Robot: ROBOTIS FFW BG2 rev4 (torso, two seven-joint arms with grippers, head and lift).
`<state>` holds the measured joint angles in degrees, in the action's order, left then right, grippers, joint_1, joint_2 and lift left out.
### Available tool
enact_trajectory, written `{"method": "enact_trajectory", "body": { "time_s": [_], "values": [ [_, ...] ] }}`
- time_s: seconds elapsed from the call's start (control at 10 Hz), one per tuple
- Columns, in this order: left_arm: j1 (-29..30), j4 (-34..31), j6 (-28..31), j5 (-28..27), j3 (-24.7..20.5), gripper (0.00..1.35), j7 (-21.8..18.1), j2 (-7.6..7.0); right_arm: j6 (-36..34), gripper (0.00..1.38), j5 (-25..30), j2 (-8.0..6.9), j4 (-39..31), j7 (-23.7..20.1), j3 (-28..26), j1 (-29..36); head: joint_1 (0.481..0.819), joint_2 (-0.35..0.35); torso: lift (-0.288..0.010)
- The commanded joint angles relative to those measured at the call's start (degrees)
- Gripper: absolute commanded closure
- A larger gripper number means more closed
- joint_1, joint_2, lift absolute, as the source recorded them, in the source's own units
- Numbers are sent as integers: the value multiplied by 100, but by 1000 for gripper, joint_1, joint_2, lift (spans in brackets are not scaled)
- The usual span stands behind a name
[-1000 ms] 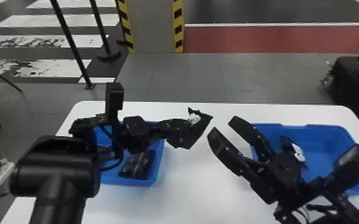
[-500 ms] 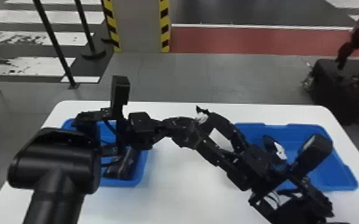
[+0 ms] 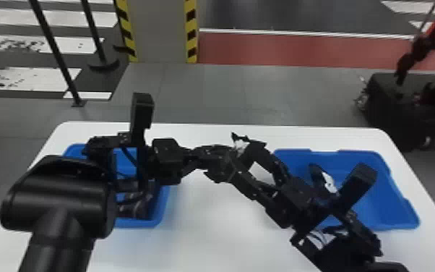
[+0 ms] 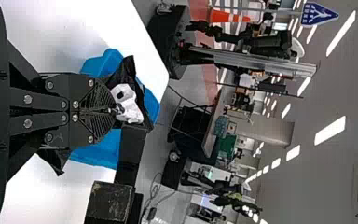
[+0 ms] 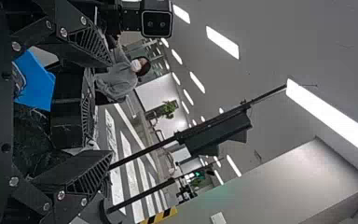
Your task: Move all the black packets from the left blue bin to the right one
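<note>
Right pincer (image 3: 240,156) nearer, packet (image 4: 129,105) half-hidden

Ceiling lights (image 5: 223,42) glare white overhead. A soft shadow lies on the table (image 3: 220,235) beside the left blue bin (image 3: 160,213).

No words or numbers could be read. Far off in the left wrist view, a blue triangular sign (image 4: 318,14) bore a white pictogram, too small to make out. Far and left of centre, yellow-and-black warning stripes (image 3: 191,34) edged a grey pillar (image 3: 160,30).
</note>
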<state>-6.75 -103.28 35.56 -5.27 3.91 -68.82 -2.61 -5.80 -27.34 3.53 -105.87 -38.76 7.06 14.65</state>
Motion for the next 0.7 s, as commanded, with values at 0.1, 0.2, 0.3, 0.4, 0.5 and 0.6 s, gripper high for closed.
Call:
{"method": "enact_trajectory", "body": {
  "time_s": [0.1, 0.2, 0.3, 0.4, 0.5, 0.6],
  "values": [
    [42, -1, 58, -97, -92, 1205, 0, -12, 130, 331, -9, 8, -262, 17, -108, 53, 695, -27, -110],
    [84, -1, 100, -158, -162, 1205, 0, -21, 158, 331, -9, 8, -403, 26, -170, 53, 695, -28, -110],
    [141, -1, 128, -194, -232, 1205, 0, -21, 186, 331, -9, 8, -501, 35, -205, 67, 695, -26, -110],
    [197, -1, 142, -158, -259, 1205, 0, -29, 186, 331, 0, 17, -473, 70, -223, 81, 695, -24, -110],
    [197, -1, 114, -97, -224, 1205, -18, -29, 186, 331, -9, 17, -347, 88, -231, 95, 695, -21, -110],
    [183, -1, 114, 0, -136, 1205, 0, -21, 186, 331, -9, 17, -65, 96, -231, 25, 695, -23, -110]
  ]
}}
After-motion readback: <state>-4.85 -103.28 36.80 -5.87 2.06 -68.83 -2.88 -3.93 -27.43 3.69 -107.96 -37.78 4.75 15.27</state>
